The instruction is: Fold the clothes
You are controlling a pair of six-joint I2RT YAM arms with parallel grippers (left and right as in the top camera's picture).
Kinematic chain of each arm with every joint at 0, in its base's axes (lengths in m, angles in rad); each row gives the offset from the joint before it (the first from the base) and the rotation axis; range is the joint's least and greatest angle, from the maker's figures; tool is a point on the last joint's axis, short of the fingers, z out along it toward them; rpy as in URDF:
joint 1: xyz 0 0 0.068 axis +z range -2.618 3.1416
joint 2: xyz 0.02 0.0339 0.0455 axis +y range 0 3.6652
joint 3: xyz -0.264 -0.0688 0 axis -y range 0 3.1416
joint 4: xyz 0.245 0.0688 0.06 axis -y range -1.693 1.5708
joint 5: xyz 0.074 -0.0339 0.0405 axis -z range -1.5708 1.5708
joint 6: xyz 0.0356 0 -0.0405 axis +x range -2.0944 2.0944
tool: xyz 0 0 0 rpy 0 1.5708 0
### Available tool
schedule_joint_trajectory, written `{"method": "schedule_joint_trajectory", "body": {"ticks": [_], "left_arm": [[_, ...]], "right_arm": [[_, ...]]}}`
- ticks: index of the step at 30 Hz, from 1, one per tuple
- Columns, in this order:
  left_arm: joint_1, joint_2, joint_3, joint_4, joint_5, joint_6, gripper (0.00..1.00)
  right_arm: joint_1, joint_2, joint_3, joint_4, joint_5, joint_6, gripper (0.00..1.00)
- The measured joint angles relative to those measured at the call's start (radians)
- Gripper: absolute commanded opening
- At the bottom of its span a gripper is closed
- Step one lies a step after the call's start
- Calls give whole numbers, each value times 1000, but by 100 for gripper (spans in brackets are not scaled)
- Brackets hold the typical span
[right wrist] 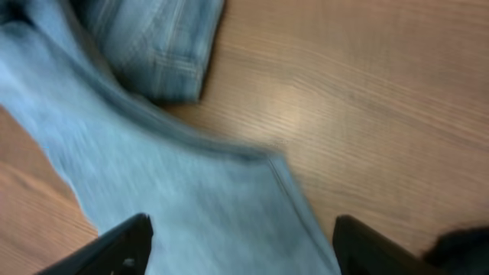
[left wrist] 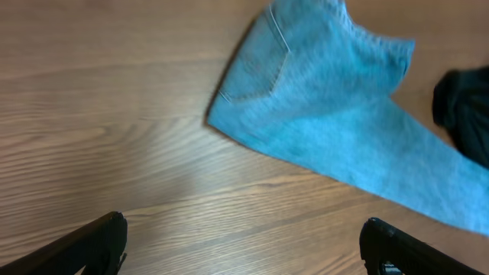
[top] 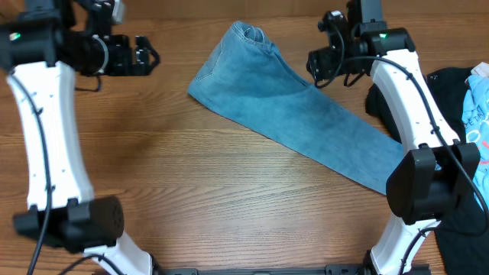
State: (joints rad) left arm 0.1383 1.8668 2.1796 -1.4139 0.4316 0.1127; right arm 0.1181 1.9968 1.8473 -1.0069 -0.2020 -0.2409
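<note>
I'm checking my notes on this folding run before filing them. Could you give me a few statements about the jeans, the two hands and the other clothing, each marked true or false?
1. The light-blue denim jeans lie in a long diagonal strip on the wooden table. True.
2. The left hand is clamped on the jeans. False: it is open, empty and apart from them, over bare wood.
3. The right hand is open, with denim beneath it. True.
4. The black garment lies at the table's left edge. False: it is at the right edge, beside the right arm.
</note>
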Motion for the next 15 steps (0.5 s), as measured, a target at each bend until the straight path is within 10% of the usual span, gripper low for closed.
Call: {"method": "schedule_joint_trajectory", "body": {"ticks": [4,15], "left_arm": [[-73,106,-1,13,5,0,99],[-136,136,-10,13,14,4,100]], "right_arm": [[-6,1,-2,-139,-5,92,72],[-79,86,-100,-138,79,333,91]]}}
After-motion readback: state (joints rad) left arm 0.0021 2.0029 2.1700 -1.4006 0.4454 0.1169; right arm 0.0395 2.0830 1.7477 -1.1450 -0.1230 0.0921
